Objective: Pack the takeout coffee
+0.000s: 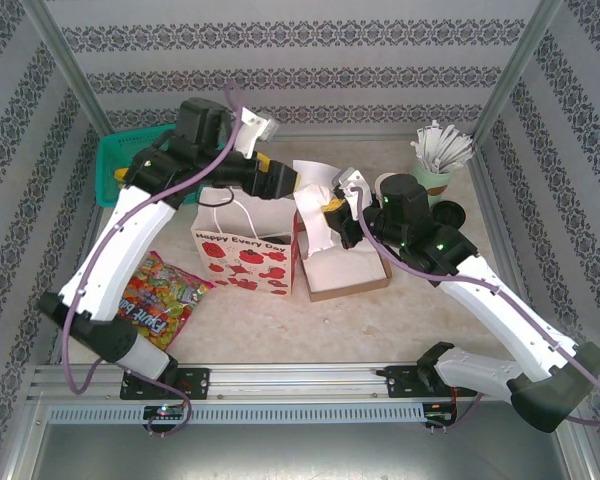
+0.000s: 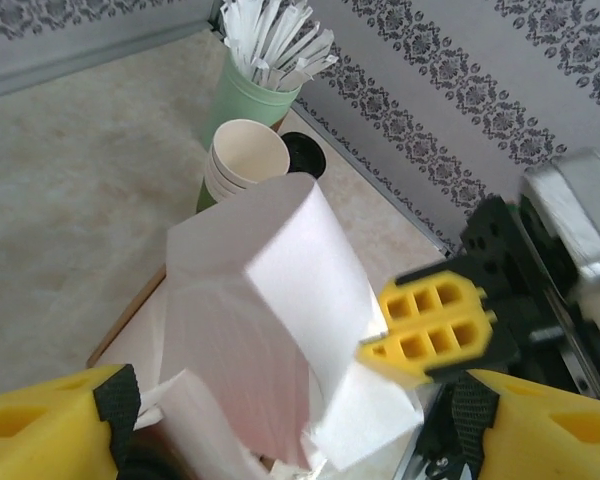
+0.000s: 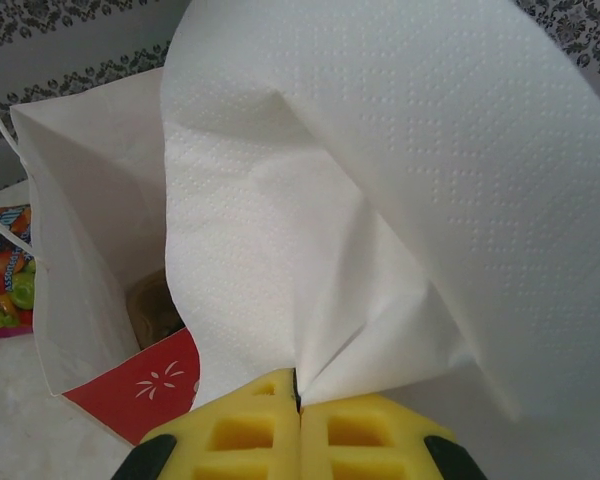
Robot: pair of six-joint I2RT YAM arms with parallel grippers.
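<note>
Right fingers [image 3: 240, 435]: we see them pinching a soft, embossed white napkin [image 3: 380, 200].
Left fingers [image 2: 50, 420]: spread wide.

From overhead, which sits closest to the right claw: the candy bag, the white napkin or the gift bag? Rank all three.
1. white napkin: pinched in the right gripper itself.
2. gift bag: standing just to its left.
3. candy bag: lying far left, towards the near edge.

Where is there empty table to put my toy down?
Best: the bare front strip between the candy bag, gift bag, napkin box and rail. Also a small patch by the back wall, left of the stick cup. Crowded: around the gift bag and the back right cup corner.
</note>
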